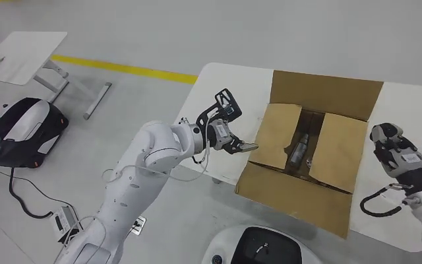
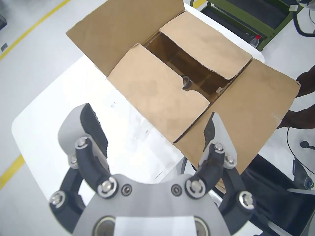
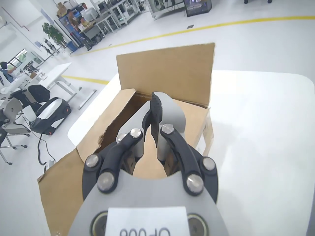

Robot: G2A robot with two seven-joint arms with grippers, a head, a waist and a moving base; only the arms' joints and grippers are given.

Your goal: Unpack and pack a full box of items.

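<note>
A brown cardboard box stands on the white table. Its far flap stands up, the near flap hangs outward, and its two inner flaps lie half folded over the opening. Through the gap between them a dark bottle-like item lies inside, also seen past the torn flap edge as the item. My left gripper hovers over the table just left of the box, open and empty. My right gripper is shut on nothing, just right of the box, over the table.
Bare table top lies on both sides of the box. A black cable hangs in a loop from the right arm. A second white table and a wheeled machine stand on the floor to the left. A green cart stands beyond the table.
</note>
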